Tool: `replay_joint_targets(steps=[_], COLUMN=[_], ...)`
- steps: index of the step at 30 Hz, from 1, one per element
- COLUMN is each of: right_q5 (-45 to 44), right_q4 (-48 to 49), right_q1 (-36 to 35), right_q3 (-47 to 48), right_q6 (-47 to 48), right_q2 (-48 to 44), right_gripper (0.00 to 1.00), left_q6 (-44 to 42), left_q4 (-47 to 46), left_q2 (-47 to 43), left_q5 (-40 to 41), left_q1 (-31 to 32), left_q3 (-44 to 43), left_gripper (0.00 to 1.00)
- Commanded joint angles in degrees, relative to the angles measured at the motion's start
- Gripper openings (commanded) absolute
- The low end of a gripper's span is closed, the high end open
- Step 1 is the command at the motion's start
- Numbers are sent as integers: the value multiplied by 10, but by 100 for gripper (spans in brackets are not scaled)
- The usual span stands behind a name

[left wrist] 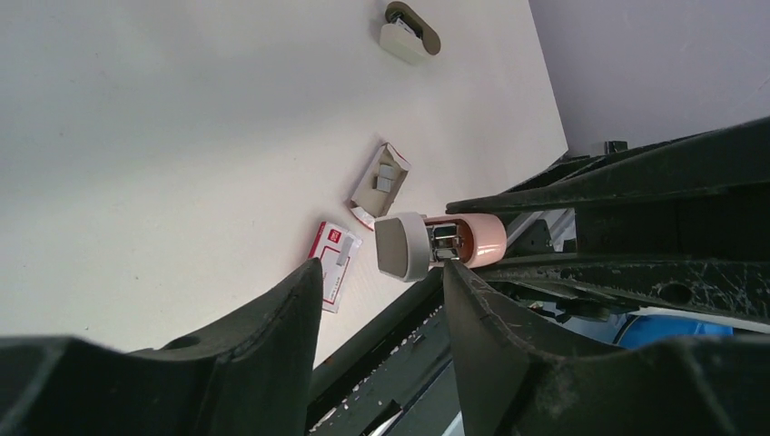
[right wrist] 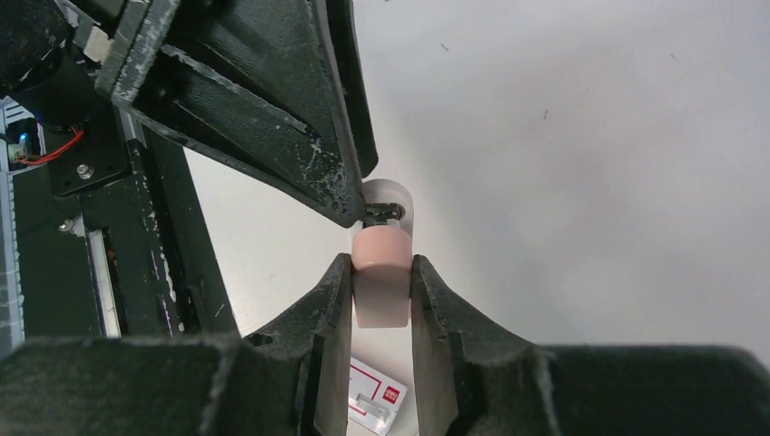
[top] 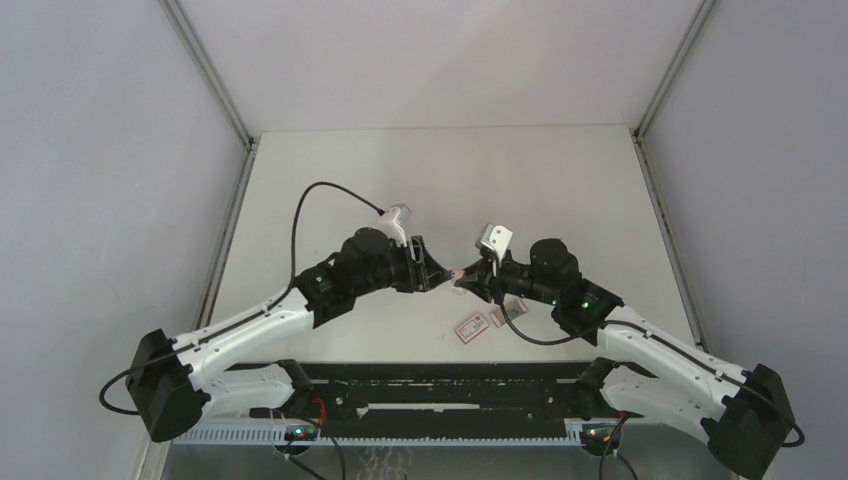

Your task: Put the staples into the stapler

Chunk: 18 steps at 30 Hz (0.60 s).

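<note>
While the right gripper [right wrist: 381, 262] clamps the small pink, round-ended stapler [left wrist: 459, 241] by its body above the white table [left wrist: 182, 136], the left gripper [left wrist: 380, 268] stands part open with nothing in its grasp. Its fingers flank the stapler's pale grey end cap, one tip right at the bare metal behind it. The silvery-grey metal staples [left wrist: 386, 177] lie in their pale rectangular tray [left wrist: 367, 193] on the table, near a white cardboard sleeve with a red label [left wrist: 334, 263].

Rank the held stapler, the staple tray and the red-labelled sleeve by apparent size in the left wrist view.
1. The stapler, though it is held up nearer the camera, which enlarges it.
2. The staple tray and the red-labelled sleeve: too alike to rank.
</note>
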State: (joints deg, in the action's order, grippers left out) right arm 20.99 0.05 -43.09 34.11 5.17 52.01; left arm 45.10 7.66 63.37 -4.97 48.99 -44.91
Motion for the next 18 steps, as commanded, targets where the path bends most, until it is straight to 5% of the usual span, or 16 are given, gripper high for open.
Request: replay_joint_targets(steps=[1, 18], right_q5=[-3, -22], right_q4=[35, 44], right_q1=[-9, -22], right_q3=[0, -8], right_q6=[16, 24], right_q2=[-7, -14], right_gripper=[0, 0], left_q6=[13, 34], left_q4=[-33, -27], left_q2=[3, 25], left_q5=[-8, 2], left_q1=[-1, -1], left_q3=[-32, -26], left_gripper=[54, 32])
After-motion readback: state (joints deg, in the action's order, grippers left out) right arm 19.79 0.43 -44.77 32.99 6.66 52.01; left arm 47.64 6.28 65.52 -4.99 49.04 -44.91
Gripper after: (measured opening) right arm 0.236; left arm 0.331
